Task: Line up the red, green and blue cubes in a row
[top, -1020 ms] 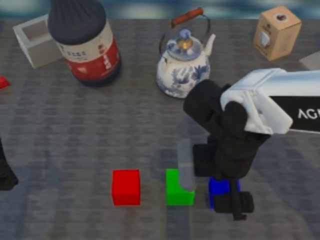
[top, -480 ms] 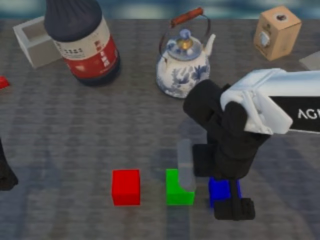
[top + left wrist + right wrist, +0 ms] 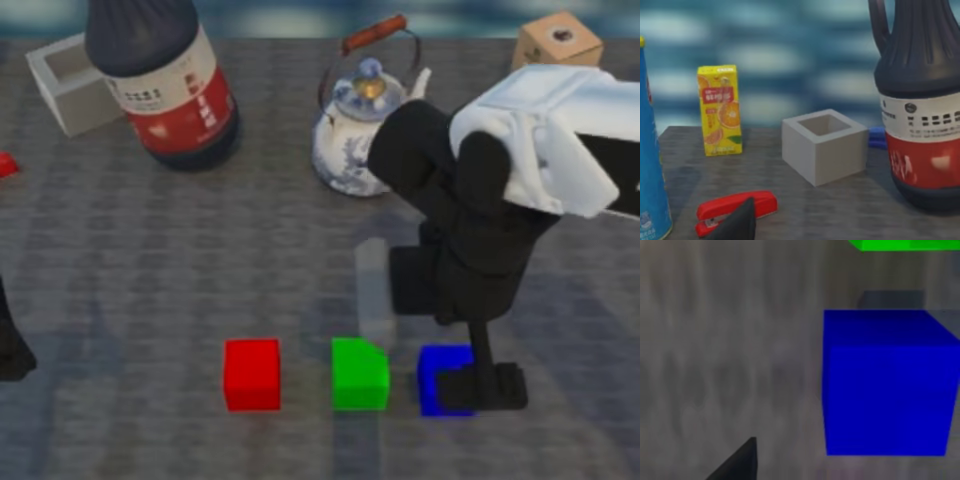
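Near the front of the table point(image 3: 150, 250) three small cubes sit in a row: the red cube point(image 3: 251, 374) on the left, the green cube point(image 3: 360, 374) in the middle, and the blue cube point(image 3: 437, 372) on the right. Small gaps lie between them. Right over the blue cube hangs the right claw point(image 3: 478, 385), and its dark fingers cover the cube's right part. From the right wrist camera the blue cube stands free on the table, with one finger tip point(image 3: 737, 462) off to its side and not touching, so the claw looks apart. Part of the teapot point(image 3: 352, 125) hides behind the black arm, and so does much of the brown box point(image 3: 556, 40). At the far left edge, only a bit of the left claw point(image 3: 10, 345) shows, and I cannot tell if it is apart or together. A big dark bottle point(image 3: 160, 75) has a red and white label with tiny writing too blurry to read. Beside it sits a grey open box point(image 3: 65, 85). An orange juice carton point(image 3: 720, 110) and a red stapler point(image 3: 735, 210) show in the left wrist camera
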`<state>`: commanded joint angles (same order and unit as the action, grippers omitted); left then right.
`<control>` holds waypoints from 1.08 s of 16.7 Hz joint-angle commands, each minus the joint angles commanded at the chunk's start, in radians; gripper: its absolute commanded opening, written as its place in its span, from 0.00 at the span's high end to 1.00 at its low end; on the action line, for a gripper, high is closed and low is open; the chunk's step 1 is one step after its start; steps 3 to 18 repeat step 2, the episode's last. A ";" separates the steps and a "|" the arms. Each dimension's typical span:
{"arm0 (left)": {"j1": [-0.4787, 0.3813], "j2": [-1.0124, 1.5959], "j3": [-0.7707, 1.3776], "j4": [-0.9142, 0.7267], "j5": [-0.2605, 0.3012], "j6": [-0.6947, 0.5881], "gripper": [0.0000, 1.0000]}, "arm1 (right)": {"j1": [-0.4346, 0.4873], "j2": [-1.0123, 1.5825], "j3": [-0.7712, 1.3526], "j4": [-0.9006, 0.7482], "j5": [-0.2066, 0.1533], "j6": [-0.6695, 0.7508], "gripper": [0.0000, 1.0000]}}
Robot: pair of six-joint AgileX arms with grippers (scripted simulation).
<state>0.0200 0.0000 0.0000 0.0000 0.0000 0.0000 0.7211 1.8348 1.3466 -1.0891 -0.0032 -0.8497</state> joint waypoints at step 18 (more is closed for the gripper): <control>0.000 0.000 0.000 0.000 0.000 0.000 0.00 | 0.000 -0.015 0.021 -0.028 0.000 0.001 0.00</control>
